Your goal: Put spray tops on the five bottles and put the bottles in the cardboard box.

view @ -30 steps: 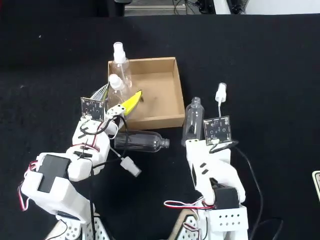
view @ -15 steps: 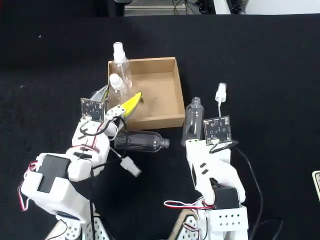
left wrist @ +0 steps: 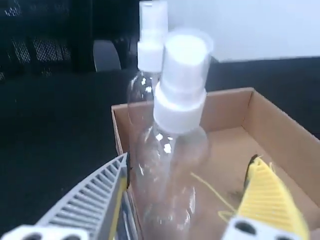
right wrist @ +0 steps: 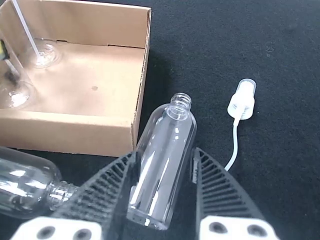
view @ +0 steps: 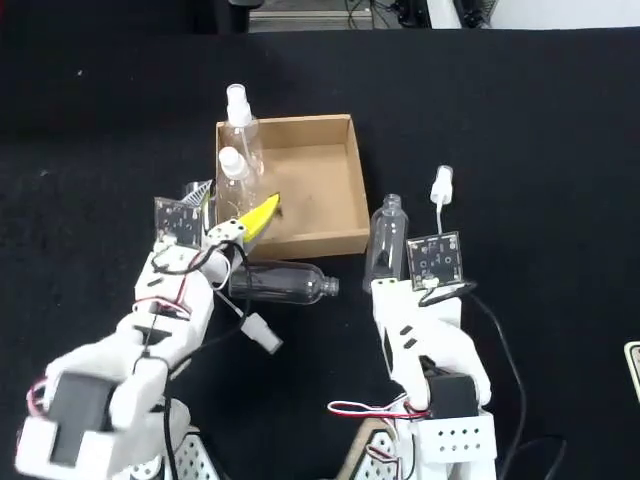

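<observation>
One uncapped bottle (right wrist: 167, 135), upright, clamped in rt pincer (right wrist: 164, 156); spray top (view: 441, 186) lies just far-right of it on bench (view: 540, 150); lt pincer (left wrist: 189, 162) apart round capped bottle (left wrist: 172, 147).

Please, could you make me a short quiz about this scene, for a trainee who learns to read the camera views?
1. True or false: the bottle between the fingers of the right gripper has no spray top on.
2. How many bottles stand inside the cardboard box? A one, B two, C four.
3. Fill in: in front of the box, a second open bottle lies on its ____ on the table.

Key
1. True; a loose spray top lies beside it.
2. B: the back bottle and the front bottle.
3. side
</observation>
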